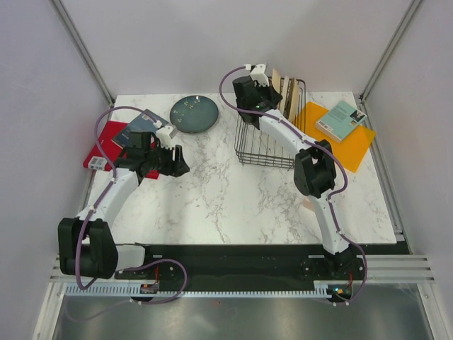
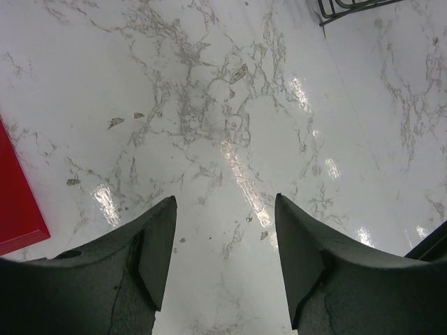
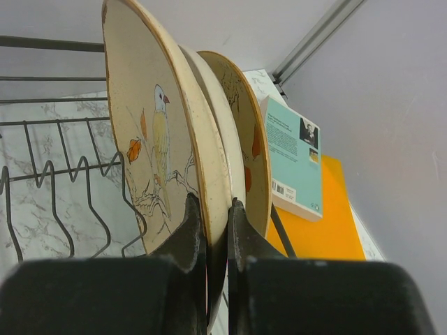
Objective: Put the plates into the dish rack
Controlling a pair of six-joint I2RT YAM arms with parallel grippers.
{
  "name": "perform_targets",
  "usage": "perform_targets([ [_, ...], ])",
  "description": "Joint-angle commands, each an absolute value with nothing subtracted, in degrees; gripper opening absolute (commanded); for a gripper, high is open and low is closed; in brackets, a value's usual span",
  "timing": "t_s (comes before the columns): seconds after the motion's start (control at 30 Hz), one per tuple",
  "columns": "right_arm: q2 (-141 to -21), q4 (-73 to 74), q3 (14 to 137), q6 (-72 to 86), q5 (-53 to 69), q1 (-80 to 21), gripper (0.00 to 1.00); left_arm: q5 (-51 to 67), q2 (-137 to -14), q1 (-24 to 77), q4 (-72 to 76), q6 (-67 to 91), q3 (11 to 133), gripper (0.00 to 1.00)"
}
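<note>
L pincer (image 2: 223, 209) open, arm bent low; R arm stretched fwd, R pincer (image 3: 213, 204) clamped on bird plate (image 3: 150, 139).

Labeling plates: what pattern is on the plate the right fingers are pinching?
Cream plate with a bird-and-branch design; right wrist view shows it best.

From above I get bright, even light over the whole worktop (image 1: 212, 205), with only faint, soft shadows beneath the arms. In the left wrist view, lamps overhead throw white glare spots across the glossy marble, strung in diagonal rows toward the right. The left fingers (image 2: 150, 258) read near-black with little detail. In the right wrist view the right fingers (image 3: 192, 234) are dark and soft-edged, while the bird plate (image 3: 150, 139) is sharp and evenly lit.
</note>
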State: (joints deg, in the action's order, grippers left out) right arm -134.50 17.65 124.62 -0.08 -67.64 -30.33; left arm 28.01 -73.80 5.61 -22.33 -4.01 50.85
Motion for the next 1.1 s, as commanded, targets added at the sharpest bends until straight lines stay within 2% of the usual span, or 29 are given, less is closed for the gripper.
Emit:
perform_targets([
  [0.0, -133.50, 15.82, 124.10, 2.11, -63.81, -29.62, 0.00, 27.69, -71.98, 5.71, -20.39, -2.46, 50.36, 0.65],
  [0.8, -137.01, 14.50, 124.72, -7.46, -67.06, -27.95, 0.00, 30.41, -71.98, 5.71, -18.19, -1.58, 48.08, 0.65],
  [1.0, -140.18, 6.87, 123.75, -14.75, -74.52, -27.86, 0.00, 30.93, -71.28, 5.71, -17.58, -1.58, 47.02, 0.65],
  [1.07, -140.36, -1.37, 121.92, -21.51, -78.04, -27.86, 0.00, 31.11, -70.84, 5.80, -17.14, -1.41, 46.06, 0.65],
])
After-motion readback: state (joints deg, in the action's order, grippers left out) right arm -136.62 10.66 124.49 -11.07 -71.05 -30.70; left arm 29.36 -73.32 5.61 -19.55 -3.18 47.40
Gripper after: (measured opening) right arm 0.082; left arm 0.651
